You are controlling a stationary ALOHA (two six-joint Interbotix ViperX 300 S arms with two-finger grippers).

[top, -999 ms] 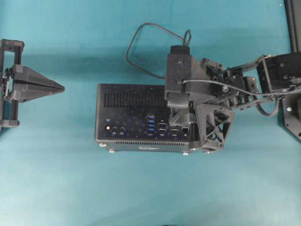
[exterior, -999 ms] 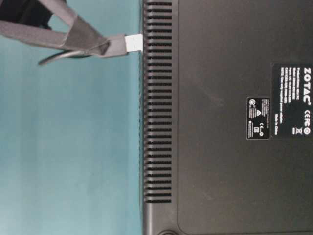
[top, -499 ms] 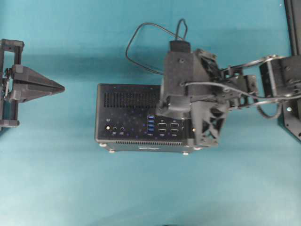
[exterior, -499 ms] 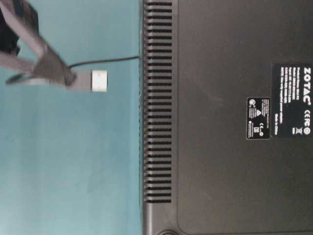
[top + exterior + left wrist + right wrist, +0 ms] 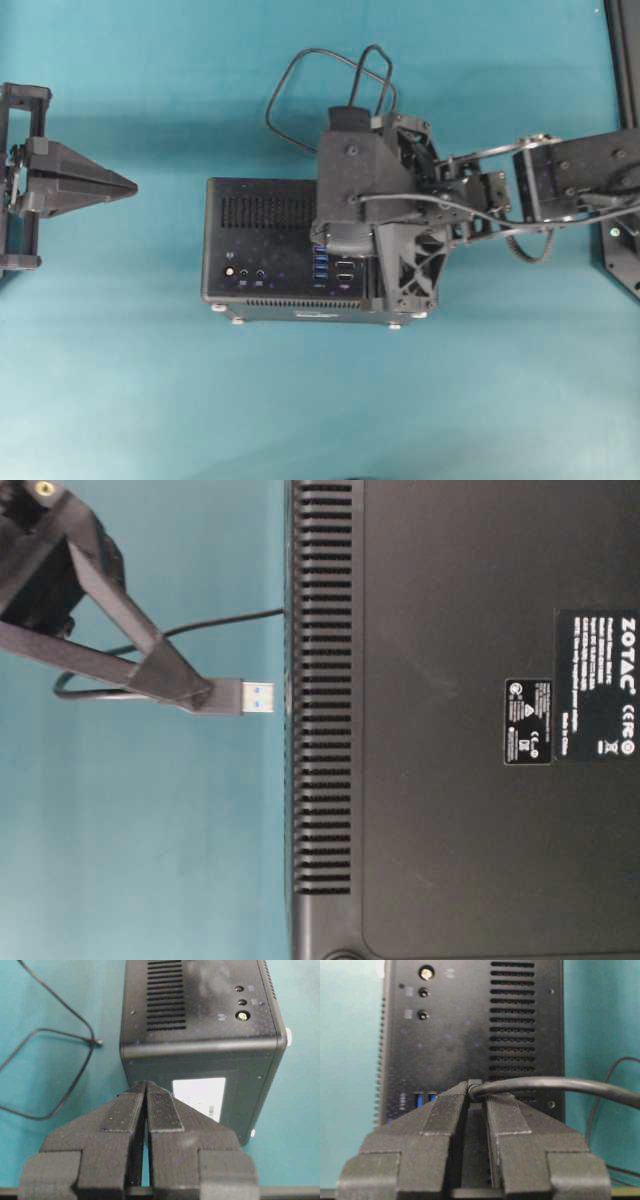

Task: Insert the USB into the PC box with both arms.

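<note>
The PC box [image 5: 262, 250] lies on the teal table with its port face up; its blue ports [image 5: 320, 265] show beside my right arm [image 5: 365, 190], which hangs over the box's right half. My right gripper [image 5: 475, 1088] is shut on the USB plug [image 5: 240, 696]. The plug's metal tip [image 5: 262, 696] points at the box's vented edge [image 5: 320, 680] with a small gap left. The cable [image 5: 545, 1085] leaves the fingertips and loops behind the box [image 5: 320, 90]. My left gripper [image 5: 112, 185] is shut and empty, well left of the box [image 5: 200, 1035].
The cable's loose end with its tiny metal tip [image 5: 98, 1042] lies on the table left of the box in the left wrist view. A black frame post [image 5: 622, 50] stands at the far right edge.
My right arm has moved left over the box with the plug. In the table-level view the plug backed off the box, shifted along its edge and now points at it again. The left arm has not moved.
</note>
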